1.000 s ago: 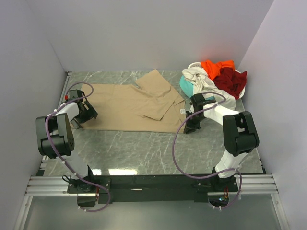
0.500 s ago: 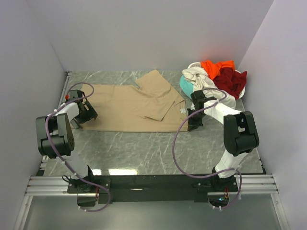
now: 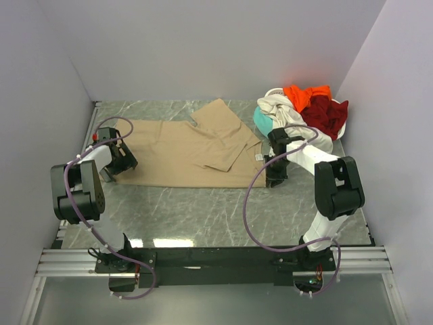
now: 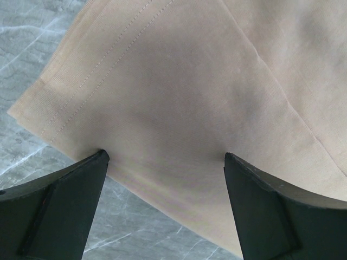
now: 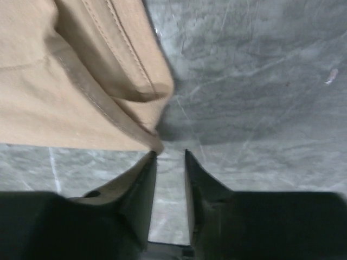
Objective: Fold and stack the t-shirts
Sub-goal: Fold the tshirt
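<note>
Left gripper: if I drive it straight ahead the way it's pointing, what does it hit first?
The tan t-shirt: its plain cloth lies between the left gripper's open fingers, straight ahead. Depth is unclear, but cloth over the table should come first.

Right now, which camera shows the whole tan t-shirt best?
The top external view: the tan t-shirt lies whole, partly folded. The left wrist view shows only one hemmed corner; the right wrist view only a folded edge.

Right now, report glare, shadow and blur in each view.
Top external: sharp, two glare patches on the table by its near edge. Left wrist: soft grey shadow across the tan t-shirt. Right wrist: fingers dark and featureless, shadow under the shirt's corner.
</note>
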`<state>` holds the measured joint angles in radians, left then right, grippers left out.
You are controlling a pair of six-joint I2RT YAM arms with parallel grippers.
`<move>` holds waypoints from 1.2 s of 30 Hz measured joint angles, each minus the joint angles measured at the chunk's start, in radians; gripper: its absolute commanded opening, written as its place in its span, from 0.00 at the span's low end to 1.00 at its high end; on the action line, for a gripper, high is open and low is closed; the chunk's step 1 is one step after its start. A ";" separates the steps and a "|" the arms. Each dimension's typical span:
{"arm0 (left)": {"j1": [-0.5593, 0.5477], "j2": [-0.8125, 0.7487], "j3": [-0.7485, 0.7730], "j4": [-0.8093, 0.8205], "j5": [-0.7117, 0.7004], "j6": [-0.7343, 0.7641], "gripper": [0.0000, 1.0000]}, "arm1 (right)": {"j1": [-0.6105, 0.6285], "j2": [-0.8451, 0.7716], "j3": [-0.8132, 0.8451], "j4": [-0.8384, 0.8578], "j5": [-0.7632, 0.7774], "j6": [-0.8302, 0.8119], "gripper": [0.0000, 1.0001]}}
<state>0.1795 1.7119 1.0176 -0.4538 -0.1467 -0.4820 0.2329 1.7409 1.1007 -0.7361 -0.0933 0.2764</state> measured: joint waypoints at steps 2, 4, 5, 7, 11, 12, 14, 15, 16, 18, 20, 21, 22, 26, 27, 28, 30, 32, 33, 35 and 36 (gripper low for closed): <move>0.000 0.000 -0.001 0.001 0.000 0.000 0.96 | 0.009 0.000 0.013 -0.033 0.010 -0.006 0.44; -0.002 -0.003 -0.002 0.001 0.001 0.000 0.96 | 0.017 0.000 0.040 -0.065 0.023 -0.011 0.48; -0.003 -0.004 -0.003 0.001 0.001 0.000 0.96 | 0.023 0.000 0.062 -0.083 0.028 -0.012 0.49; -0.004 -0.008 -0.005 0.001 0.003 -0.001 0.96 | 0.039 0.000 0.116 -0.118 0.035 -0.013 0.50; -0.004 -0.026 -0.015 -0.019 0.008 -0.009 0.97 | 0.095 0.000 0.251 -0.148 0.028 -0.013 0.50; -0.004 -0.032 -0.015 -0.032 0.009 -0.010 0.97 | 0.113 0.000 0.282 -0.150 0.026 -0.013 0.50; -0.004 -0.048 -0.015 -0.053 0.010 -0.013 0.97 | 0.153 0.002 0.338 -0.145 0.012 -0.013 0.50; -0.004 -0.058 -0.015 -0.060 0.011 -0.014 0.97 | 0.171 0.006 0.358 -0.138 -0.008 -0.011 0.50; -0.004 -0.071 -0.015 -0.067 0.012 -0.019 0.97 | 0.190 0.014 0.375 -0.129 -0.027 -0.008 0.50; -0.006 -0.100 -0.015 -0.075 0.017 -0.028 0.97 | 0.217 0.043 0.393 -0.103 -0.060 -0.003 0.49; -0.012 -0.126 -0.015 -0.079 0.019 -0.036 0.97 | 0.246 0.093 0.411 -0.082 -0.090 0.006 0.48; -0.018 -0.133 -0.014 -0.080 0.020 -0.040 0.97 | 0.257 0.122 0.420 -0.074 -0.101 0.010 0.48; -0.025 -0.137 -0.013 -0.081 0.024 -0.047 0.97 | 0.267 0.155 0.428 -0.065 -0.112 0.014 0.48; -0.054 -0.134 -0.008 -0.080 0.051 -0.066 0.97 | 0.285 0.258 0.444 -0.046 -0.134 0.018 0.48; -0.058 -0.132 -0.007 -0.077 0.058 -0.071 0.97 | 0.285 0.277 0.444 -0.042 -0.136 0.018 0.48; -0.062 -0.129 -0.007 -0.071 0.069 -0.076 0.97 | 0.285 0.285 0.445 -0.041 -0.135 0.018 0.48; -0.066 -0.117 -0.007 -0.059 0.086 -0.086 0.97 | 0.285 0.298 0.452 -0.037 -0.135 0.018 0.48; -0.066 -0.102 -0.009 -0.045 0.100 -0.092 0.97 | 0.285 0.305 0.461 -0.021 -0.135 0.018 0.48; -0.066 -0.095 -0.013 -0.035 0.106 -0.097 0.97 | 0.285 0.309 0.466 -0.011 -0.136 0.018 0.48; -0.065 -0.087 -0.027 -0.022 0.113 -0.105 0.97 | 0.285 0.314 0.470 0.006 -0.137 0.018 0.48; -0.065 -0.085 -0.037 -0.017 0.116 -0.106 0.97 | 0.285 0.316 0.470 0.015 -0.137 0.018 0.48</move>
<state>0.1143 1.6264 0.9806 -0.4706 -0.0307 -0.5880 0.5175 2.0571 1.5707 -0.7208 -0.2302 0.2939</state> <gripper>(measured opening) 0.974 0.480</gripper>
